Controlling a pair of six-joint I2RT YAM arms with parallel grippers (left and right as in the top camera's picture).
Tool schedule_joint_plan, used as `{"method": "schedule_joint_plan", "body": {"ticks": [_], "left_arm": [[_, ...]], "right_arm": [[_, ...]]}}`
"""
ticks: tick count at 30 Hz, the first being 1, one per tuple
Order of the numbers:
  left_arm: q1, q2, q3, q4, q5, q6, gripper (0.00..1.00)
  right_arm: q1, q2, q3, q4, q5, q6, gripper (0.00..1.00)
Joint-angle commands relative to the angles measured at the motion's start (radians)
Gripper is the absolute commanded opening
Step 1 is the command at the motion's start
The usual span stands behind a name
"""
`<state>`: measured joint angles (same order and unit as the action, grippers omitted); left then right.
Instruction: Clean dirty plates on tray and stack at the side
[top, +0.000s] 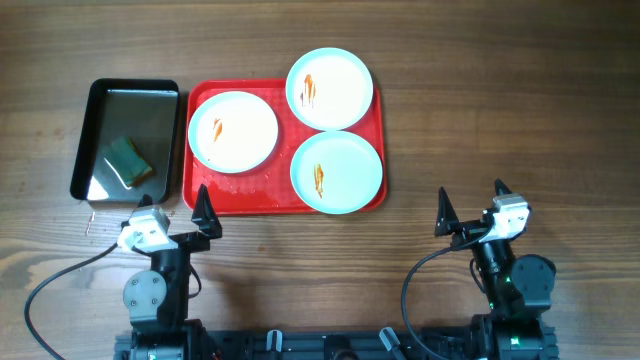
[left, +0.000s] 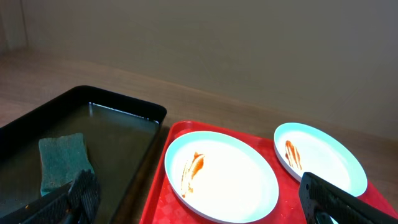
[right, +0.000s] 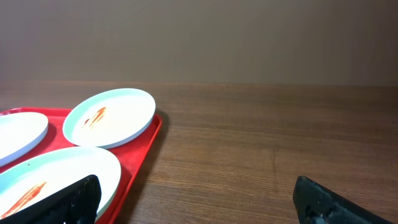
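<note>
Three pale plates with orange-red streaks lie on the red tray (top: 278, 198): a left plate (top: 233, 131), a back right plate (top: 330, 88) and a front right plate (top: 337, 172). My left gripper (top: 172, 213) is open and empty, just in front of the tray's left corner. In the left wrist view the gripper (left: 202, 205) frames the left plate (left: 221, 176), with another plate (left: 320, 158) to its right. My right gripper (top: 470, 205) is open and empty, right of the tray; its view (right: 196, 202) shows the front plate (right: 56, 177) and the back plate (right: 112, 116).
A black metal pan (top: 125, 140) stands left of the tray with shallow water and a green sponge (top: 129, 162) in it; the sponge also shows in the left wrist view (left: 63, 162). Bare wooden table (top: 500, 110) lies right of the tray.
</note>
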<state>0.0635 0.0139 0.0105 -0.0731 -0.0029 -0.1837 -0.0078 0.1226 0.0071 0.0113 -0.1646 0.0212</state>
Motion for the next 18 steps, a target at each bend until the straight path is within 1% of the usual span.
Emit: {"method": "schedule_joint_plan", "body": {"ticks": [1,16,18], "left_arm": [[-0.006,0.005,-0.005,0.0,-0.002,0.02,1.0],[-0.006,0.005,-0.005,0.0,-0.002,0.02,1.0],[-0.006,0.005,-0.005,-0.003,0.034,0.019,1.0]], "right_arm": [[-0.004,-0.001,-0.002,0.002,-0.016,0.008,1.0],[-0.004,-0.001,-0.002,0.003,-0.016,0.007,1.0],[-0.004,-0.001,-0.002,0.005,-0.016,0.008,1.0]]}}
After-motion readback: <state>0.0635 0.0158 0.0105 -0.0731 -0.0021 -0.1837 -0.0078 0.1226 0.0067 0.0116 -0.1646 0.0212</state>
